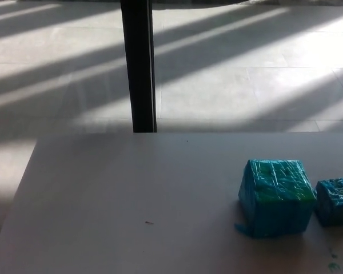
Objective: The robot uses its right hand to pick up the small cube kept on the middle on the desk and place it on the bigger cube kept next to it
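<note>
The small cube stood near the right edge of the desk, just beside the bigger cube on its right side. Neither hand was visible, so I cannot tell the fingers' state; the right hand would probably arrive from that edge.

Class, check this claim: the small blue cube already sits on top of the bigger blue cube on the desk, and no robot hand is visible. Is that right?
Not quite. The head view shows the small cube resting on the desk beside the bigger cube, on its right in the picture, not on top. The rest stands: no robot hand is visible.
</note>
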Robot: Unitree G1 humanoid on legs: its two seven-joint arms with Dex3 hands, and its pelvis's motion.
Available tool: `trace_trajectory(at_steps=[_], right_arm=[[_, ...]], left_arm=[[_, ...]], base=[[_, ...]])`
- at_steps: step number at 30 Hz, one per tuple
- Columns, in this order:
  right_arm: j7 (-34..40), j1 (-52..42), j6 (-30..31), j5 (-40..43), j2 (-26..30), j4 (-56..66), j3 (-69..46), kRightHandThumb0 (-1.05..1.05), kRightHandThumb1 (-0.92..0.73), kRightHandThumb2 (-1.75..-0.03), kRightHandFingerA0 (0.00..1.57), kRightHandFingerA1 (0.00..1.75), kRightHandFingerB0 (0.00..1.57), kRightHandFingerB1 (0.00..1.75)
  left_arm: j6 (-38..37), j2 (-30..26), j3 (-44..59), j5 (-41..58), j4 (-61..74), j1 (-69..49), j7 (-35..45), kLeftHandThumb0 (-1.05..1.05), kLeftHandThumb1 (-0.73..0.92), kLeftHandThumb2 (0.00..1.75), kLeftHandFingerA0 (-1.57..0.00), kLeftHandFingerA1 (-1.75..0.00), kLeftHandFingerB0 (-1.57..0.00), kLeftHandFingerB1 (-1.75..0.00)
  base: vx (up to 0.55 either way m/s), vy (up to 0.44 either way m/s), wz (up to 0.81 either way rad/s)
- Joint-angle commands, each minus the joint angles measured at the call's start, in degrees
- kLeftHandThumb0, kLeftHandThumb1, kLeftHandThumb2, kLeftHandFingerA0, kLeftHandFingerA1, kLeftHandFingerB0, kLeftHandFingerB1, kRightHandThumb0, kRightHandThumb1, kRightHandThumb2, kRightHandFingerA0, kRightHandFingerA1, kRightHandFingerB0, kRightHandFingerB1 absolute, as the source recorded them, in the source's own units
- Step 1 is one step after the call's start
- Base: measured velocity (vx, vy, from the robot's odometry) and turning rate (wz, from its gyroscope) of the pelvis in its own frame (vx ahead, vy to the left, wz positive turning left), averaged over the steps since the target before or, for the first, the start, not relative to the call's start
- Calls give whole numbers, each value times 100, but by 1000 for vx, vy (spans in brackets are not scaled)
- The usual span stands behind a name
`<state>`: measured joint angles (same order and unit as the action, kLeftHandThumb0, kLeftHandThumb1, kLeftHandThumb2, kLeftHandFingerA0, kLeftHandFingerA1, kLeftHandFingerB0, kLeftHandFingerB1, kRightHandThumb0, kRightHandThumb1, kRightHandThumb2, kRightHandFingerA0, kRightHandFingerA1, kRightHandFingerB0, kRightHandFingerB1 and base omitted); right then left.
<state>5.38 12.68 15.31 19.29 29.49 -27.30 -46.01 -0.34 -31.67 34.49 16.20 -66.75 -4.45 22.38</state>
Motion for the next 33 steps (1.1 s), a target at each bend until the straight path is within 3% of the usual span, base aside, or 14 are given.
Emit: trace_trajectory(at_steps=[1,4,6,8,9,11,12,13,14,15,17,20,21,33], right_arm=[[-644,121,142,348,-47,1149,511,-65,-71,-61,35,90,29,53],[-749,138,356,428,-87,1602,790,-62,-72,-61,29,80,25,42],[-853,137,485,373,-75,2003,1140,-60,-61,-89,18,60,10,43],[-981,257,509,208,16,2056,1534,-61,-64,-88,16,54,7,40],[-1108,453,450,49,23,1916,1898,-57,-78,-64,20,47,13,28],[-1125,498,359,0,15,1839,2060,-58,-77,-64,21,45,15,28],[-1257,548,237,-43,5,1707,2217,-33,-58,-108,5,52,0,48],[-1284,592,185,-131,17,1627,2375,-60,-76,-63,20,43,15,27],[-1301,755,102,-240,-71,1395,2615,-66,-57,-85,21,54,13,40],[-1392,788,-34,-350,-43,1273,2796,-65,-57,-87,21,55,13,40],[-1442,859,-168,-461,-5,1078,2990,-66,-57,-87,21,55,12,40],[-1550,1014,-351,-832,56,694,3504,-71,-57,-88,17,50,11,40],[-1642,1103,-408,-904,57,484,3650,-70,-56,-88,20,50,14,41],[-1603,1771,-709,-1287,-175,-849,4143,-61,-67,-60,25,49,24,29]], left_arm=[[46,-151,-2,112,-43,-44,67,-79,62,101,-47,-64,-33,-54],[21,-172,-73,46,-36,-26,16,-78,77,63,-52,-57,-39,-43],[51,-168,-50,91,-57,-6,-4,-76,58,98,-45,-63,-34,-54],[34,-155,-80,81,-21,31,9,-77,76,63,-50,-57,-38,-44],[-25,-149,-101,68,7,10,44,-75,60,100,-43,-63,-31,-54],[-37,-153,-121,62,11,8,37,-76,60,100,-45,-64,-33,-55],[-24,-158,-130,66,-3,15,49,-73,60,101,-43,-63,-29,-53],[-99,-156,-175,26,9,-10,52,-76,79,64,-47,-56,-35,-43],[-62,-160,-173,43,-8,11,30,-75,61,100,-44,-63,-33,-55],[-9,-164,-162,65,-53,46,-17,-74,78,62,-49,-55,-39,-44],[-53,-186,-223,20,5,18,-6,-73,62,102,-46,-64,-32,-55],[4,-172,-173,116,30,-2,54,-74,59,99,-44,-64,-29,-54],[-9,-177,-184,100,-19,17,27,-76,76,63,-49,-56,-34,-43],[67,-239,-185,150,-97,137,25,-74,76,63,-49,-58,-35,-44]], base=[[0,0,0],[0,0,0],[0,0,0],[0,0,0],[0,0,0],[0,0,0],[0,0,0],[0,0,0],[0,0,0],[0,0,0],[0,0,0],[0,0,0],[0,0,0],[0,0,0]])
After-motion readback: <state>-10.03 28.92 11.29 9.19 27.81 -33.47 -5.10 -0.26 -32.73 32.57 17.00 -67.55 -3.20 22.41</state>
